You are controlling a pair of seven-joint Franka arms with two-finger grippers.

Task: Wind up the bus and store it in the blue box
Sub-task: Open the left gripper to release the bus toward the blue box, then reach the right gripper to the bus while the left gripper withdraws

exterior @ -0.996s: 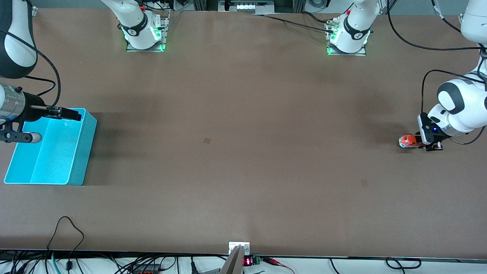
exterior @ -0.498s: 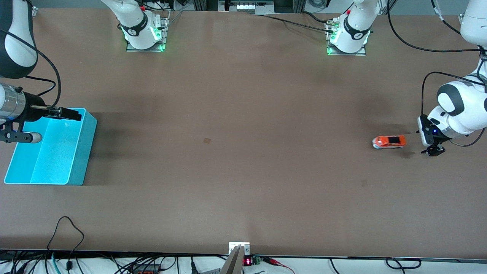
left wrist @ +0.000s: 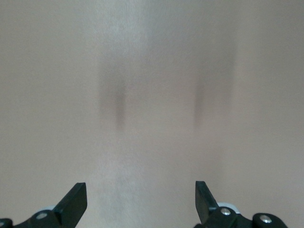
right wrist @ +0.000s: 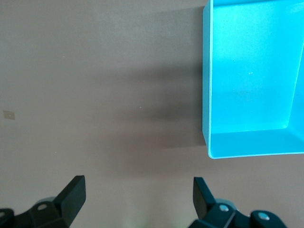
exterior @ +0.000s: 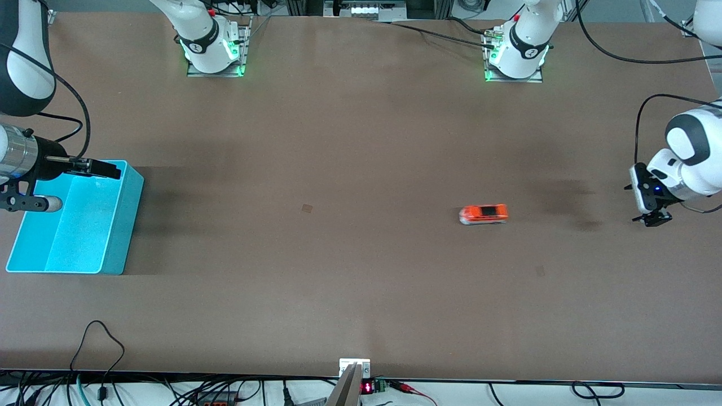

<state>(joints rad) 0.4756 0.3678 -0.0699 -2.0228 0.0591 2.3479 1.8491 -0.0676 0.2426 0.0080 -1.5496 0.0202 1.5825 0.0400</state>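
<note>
Bus [exterior: 483,214] sits alone on the table [exterior: 361,169], lengthwise along the table's long axis, between the two ends but closer to the left arm's end, touching neither gripper. It is only visible in the front view; neither wrist view catches it. Blue box [exterior: 73,225] stands at the right arm's end of the table, open top up, nothing visible inside, well apart from the bus. Left gripper [exterior: 654,219] hangs low over the table at the left arm's end, well clear of the bus; the front view is too small to read its fingers, but the left wrist view shows the left gripper [left wrist: 141,202] with its two dark fingertips [left wrist: 76,202] spread wide, nothing between them, only bare brown tabletop with two faint finger shadows under it. Right gripper [exterior: 96,168] is up in the air over the blue box edge farthest from the front camera, arm waiting. The right wrist view shows the right gripper [right wrist: 137,197] spread wide and holding nothing, with the blue box [right wrist: 251,76] below it showing its smooth turquoise floor and paler rim, plus a small tan mark [right wrist: 8,114] on the tabletop. That same small mark [exterior: 307,208] shows in the front view mid-table, between box and bus.
</note>
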